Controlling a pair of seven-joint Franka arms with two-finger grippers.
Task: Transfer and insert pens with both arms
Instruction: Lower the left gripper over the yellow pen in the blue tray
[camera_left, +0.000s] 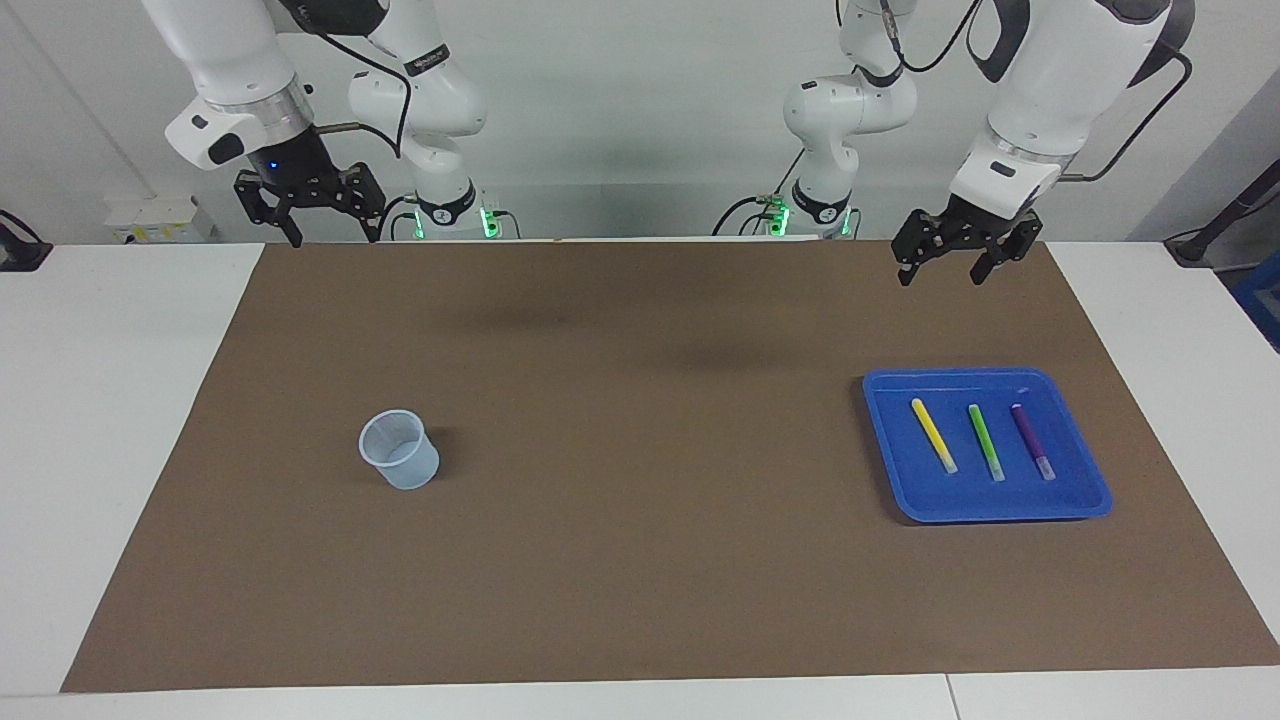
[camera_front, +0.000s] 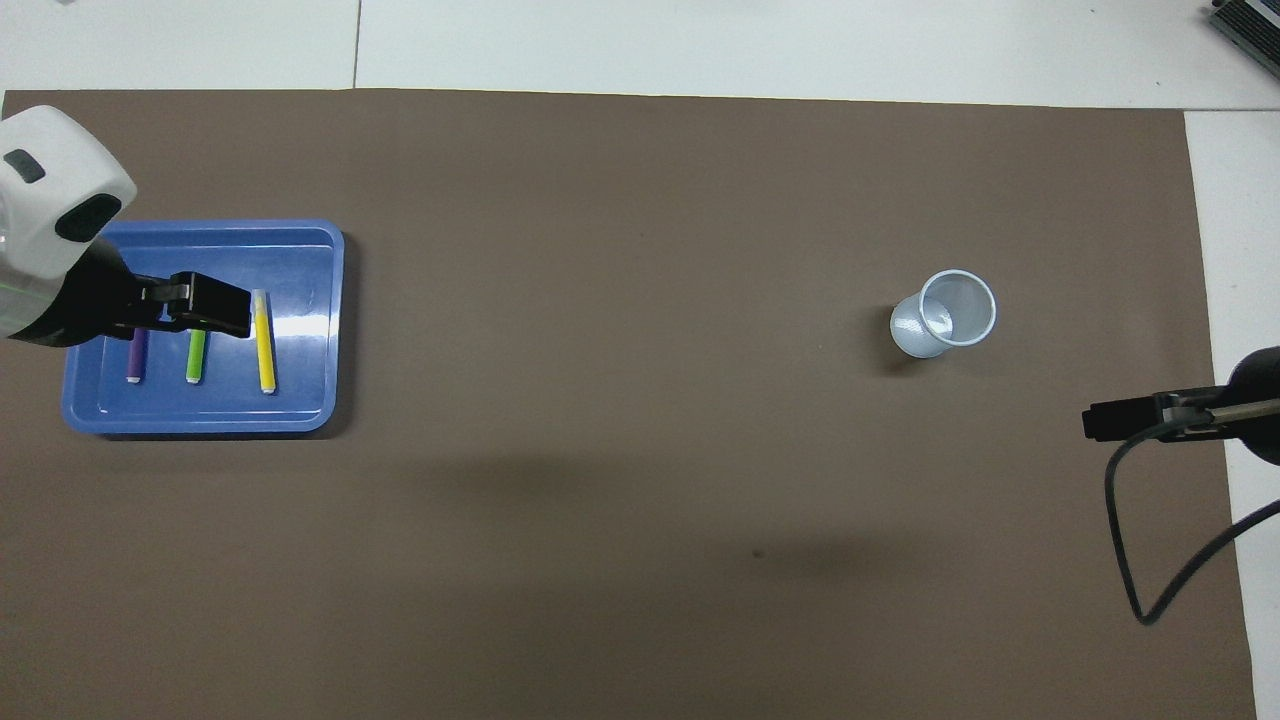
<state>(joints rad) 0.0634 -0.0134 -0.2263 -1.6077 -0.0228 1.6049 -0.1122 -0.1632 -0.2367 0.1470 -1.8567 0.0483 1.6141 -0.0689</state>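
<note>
Pens (camera_left: 985, 441) side by side in tray (camera_left: 1085, 505), below spread, empty left gripper (camera_left: 952, 266); risk nudging neighbours. Right gripper (camera_left: 322, 212) waiting, spread, above mat edge.

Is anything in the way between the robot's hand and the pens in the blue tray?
No. The left gripper hangs open in the air near the blue tray. The yellow pen, green pen and purple pen lie uncovered in it, apart, side by side, with nothing visible above them but the gripper.

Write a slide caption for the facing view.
Start: three pens in blue tray, cup on mat, both end effectors raised, empty.
</note>
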